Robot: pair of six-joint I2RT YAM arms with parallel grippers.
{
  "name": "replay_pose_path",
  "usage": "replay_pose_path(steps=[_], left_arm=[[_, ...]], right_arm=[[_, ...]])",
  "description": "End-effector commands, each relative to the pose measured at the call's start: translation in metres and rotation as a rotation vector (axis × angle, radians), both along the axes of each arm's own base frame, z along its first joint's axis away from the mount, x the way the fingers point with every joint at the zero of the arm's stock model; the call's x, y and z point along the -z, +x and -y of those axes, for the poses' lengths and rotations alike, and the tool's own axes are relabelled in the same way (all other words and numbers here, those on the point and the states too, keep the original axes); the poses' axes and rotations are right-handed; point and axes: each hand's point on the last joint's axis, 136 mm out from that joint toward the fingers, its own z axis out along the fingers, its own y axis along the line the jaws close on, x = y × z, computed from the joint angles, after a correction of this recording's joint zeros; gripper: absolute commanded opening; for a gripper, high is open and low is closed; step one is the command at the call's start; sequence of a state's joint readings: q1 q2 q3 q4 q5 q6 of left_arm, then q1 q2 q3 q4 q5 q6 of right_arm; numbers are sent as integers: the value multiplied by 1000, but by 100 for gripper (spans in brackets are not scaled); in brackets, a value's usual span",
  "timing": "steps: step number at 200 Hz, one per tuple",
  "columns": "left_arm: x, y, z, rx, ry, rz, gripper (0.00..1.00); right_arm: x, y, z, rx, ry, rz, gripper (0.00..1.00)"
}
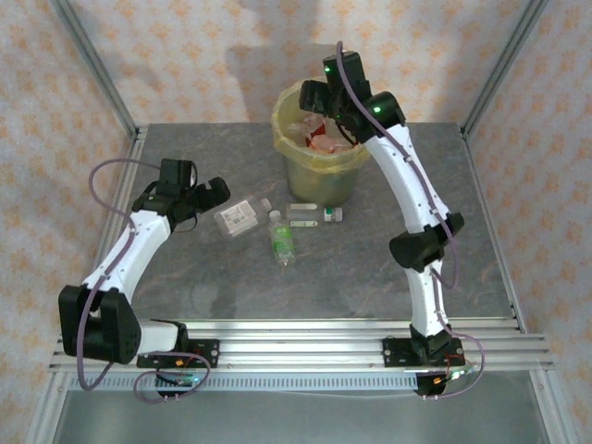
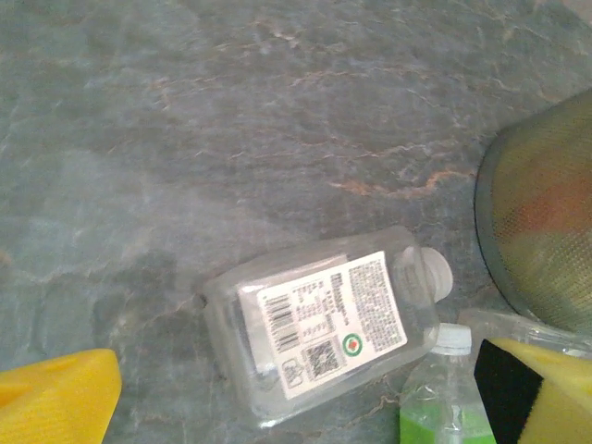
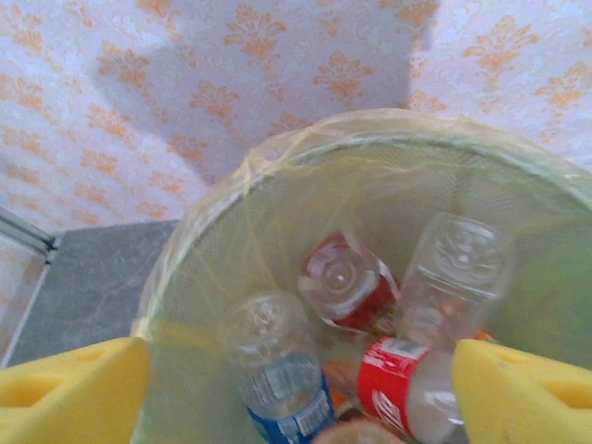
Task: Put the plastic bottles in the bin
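Three bottles (image 1: 281, 242) lie on the grey table (image 1: 185, 277) on the near side of the bin (image 1: 319, 148). They are a white-label bottle (image 1: 239, 218), a green bottle (image 1: 283, 246) just beside it, and a clear one close to the bin's foot. The left claw (image 1: 211, 192) hangs low over the table just left of the white-label bottle, jaws spread wide and holding nothing. From the left wrist, its yellow pads (image 2: 55, 398) stand at the lower corners, well apart. The white-label bottle (image 2: 324, 324) lies on its side between and beyond them, cap toward the bin (image 2: 546, 231), with the green bottle (image 2: 444, 398) touching its near right end. The right claw (image 1: 319, 97) is over the bin's mouth, jaws wide and empty. Its pads (image 3: 523, 398) frame the lined bin (image 3: 213, 240) from above. Inside lie a blue-label bottle (image 3: 277, 379), two red-label bottles (image 3: 342, 282) and a clear bottle (image 3: 458, 268), heaped against one another.
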State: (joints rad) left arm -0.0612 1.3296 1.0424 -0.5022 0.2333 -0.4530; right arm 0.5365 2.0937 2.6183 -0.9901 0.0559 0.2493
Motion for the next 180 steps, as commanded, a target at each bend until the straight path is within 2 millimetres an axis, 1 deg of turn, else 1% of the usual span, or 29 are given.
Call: replay_pose_path(steps=[1,11,14,21,27,56,69,97,114,133,146,180], left_arm=[[4,6,11,203,108,-38,100],[12,9,10,255,156,-73,100],[14,11,10,269,169,-83,100],[18,13,9,299,196,-108,100],[21,15,9,331,216,-125,100],[32,28,9,447,291,-152,100],[35,31,14,510,300,-162,100],[43,30,20,630,330,-213,100],[51,23,24,716,372,-253,100],[58,15,30,812,427,-286,100],[60,12,36,873,461,-297,100],[66,6,47,1007,547,-308,100]], right_arm=[[-24,-37,20,7,-17,4,94],[-24,-46,24,8,-13,-1,97],[-22,-48,25,9,-14,-8,97],[-23,-55,27,10,-7,-7,98],[-20,-61,29,11,-5,-10,100],[-12,-89,44,31,12,-1,99],[-8,-102,53,46,22,1,99],[6,-128,73,81,26,-10,99],[13,-141,85,109,25,-14,99],[18,-151,97,137,23,-12,99],[19,-154,101,148,27,-7,99],[21,-158,103,151,46,3,99]])
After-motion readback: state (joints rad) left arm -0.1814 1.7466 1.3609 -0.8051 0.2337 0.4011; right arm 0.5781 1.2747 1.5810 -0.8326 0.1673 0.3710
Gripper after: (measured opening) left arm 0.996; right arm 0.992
